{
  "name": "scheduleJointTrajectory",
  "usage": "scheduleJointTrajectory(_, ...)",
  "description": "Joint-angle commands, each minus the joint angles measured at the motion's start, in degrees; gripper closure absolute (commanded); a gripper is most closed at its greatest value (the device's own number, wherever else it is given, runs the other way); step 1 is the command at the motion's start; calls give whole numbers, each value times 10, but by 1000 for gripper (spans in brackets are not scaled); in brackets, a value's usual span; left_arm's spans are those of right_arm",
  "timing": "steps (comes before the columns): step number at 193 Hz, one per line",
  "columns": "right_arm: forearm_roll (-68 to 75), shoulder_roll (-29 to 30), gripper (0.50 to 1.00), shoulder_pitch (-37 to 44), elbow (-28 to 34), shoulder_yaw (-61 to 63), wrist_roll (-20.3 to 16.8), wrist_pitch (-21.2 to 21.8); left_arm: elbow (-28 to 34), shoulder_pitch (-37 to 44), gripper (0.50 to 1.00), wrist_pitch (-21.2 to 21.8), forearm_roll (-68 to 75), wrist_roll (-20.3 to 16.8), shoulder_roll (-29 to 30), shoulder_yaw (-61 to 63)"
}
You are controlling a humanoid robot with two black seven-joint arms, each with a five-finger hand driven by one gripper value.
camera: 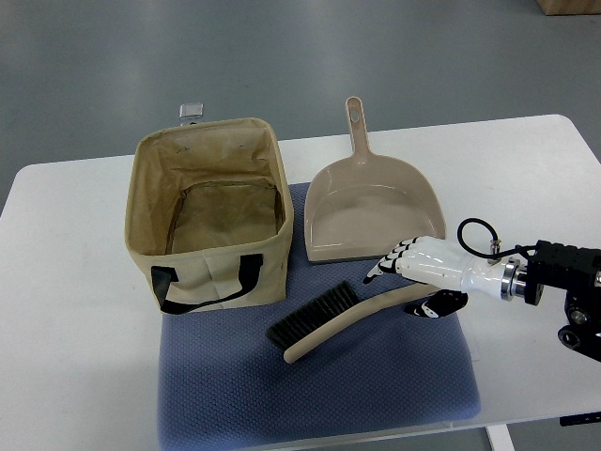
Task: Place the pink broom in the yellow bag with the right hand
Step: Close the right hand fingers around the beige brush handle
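From the top view, the pink broom (343, 317) lies on the blue mat (376, 385) toward the tabletop's near edge, bristles pointing at the yellow bag (211, 221), which stands open at the mat's far-left corner. The right hand (427, 268) hovers over the handle end, fingers loosely extended, grasping nothing. The broom looks light and rigid; the curved handle near its end seems the best grip.

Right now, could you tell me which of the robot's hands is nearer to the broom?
Right. The right hand hovers over the handle end of the broom, fingers extended toward the bristles. The left hand is not in view, so it cannot be placed.
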Motion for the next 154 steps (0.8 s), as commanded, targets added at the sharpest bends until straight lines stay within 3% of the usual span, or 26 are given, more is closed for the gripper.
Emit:
scheduleJointTrajectory(1,-3,4,767,-1,-5,0,-2,0,0,1,500,0,0,0,0,0)
scheduleJointTrajectory(81,-18,10,820,-3,-14,-5,-9,1,0,0,500,0,0,0,0,0)
scheduleJointTrajectory(120,-22,11,901,-5,-14,-6,-9,0,0,0,500,0,0,0,0,0)
scheduleJointTrajectory(141,-23,10,997,-5,-15,-5,-9,0,0,0,500,0,0,0,0,0)
scheduleJointTrajectory(154,-23,10,1000,-4,-17,-5,-9,-5,0,0,500,0,0,0,0,0)
